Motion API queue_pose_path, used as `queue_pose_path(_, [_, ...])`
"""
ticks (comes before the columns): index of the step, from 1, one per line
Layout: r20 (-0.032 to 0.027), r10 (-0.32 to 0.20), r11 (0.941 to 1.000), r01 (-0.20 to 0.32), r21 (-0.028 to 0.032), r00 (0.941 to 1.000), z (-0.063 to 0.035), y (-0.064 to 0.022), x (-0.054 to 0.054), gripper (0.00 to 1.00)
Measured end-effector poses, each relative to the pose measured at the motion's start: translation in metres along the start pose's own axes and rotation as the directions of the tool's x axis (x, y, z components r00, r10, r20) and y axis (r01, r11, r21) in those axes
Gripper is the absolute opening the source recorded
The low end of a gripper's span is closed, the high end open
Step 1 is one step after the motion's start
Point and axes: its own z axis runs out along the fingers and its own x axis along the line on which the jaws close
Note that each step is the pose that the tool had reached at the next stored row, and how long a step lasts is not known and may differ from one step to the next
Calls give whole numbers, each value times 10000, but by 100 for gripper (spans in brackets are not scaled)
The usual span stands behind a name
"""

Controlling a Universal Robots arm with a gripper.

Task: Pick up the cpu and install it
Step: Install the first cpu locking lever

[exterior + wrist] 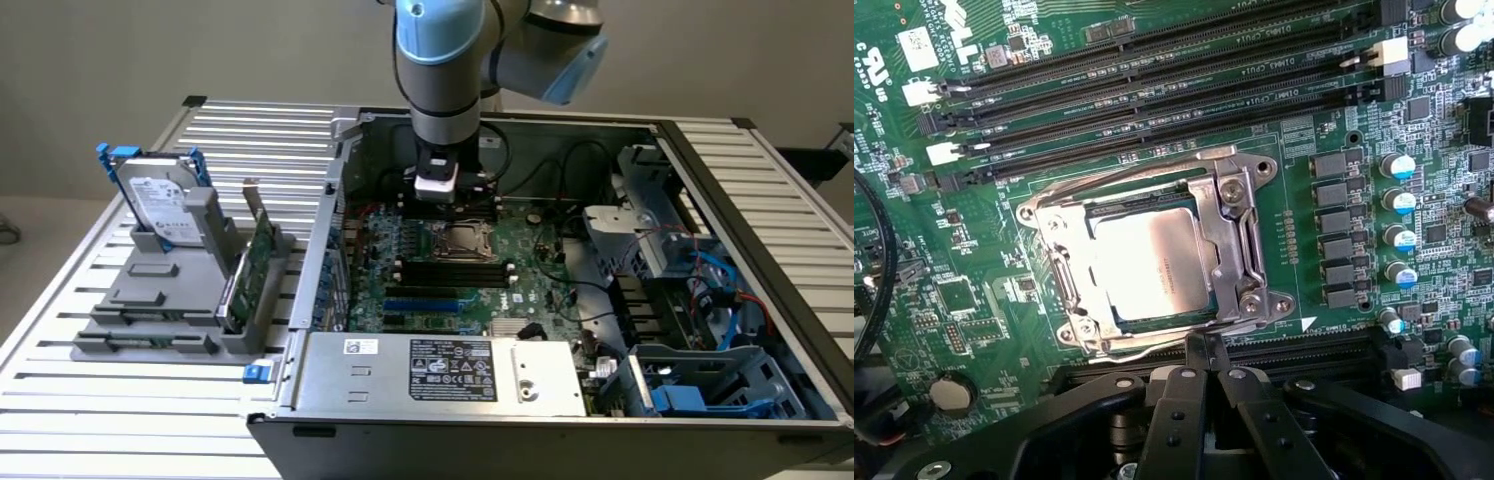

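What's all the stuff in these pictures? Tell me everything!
computer case: one, dark, open on top.
motherboard: one, green, inside the computer case.
socket: one, silver metal frame, on the motherboard.
cpu: one, shiny silver, sitting in the socket.
memory slots: several, black, beside the socket.
holder: one, grey, beside the computer case.
hard drive: one, silver with blue bracket, upright in the holder, exterior view's left.
robot arm: one, grey and blue, reaching into the computer case.
hand: one, black, shut, by the socket's edge.
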Motion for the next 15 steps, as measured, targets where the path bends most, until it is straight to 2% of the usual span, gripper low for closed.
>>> queue_pose_path(15, [-71,330,9994,-330,-30,9994,10,-32,38,11])
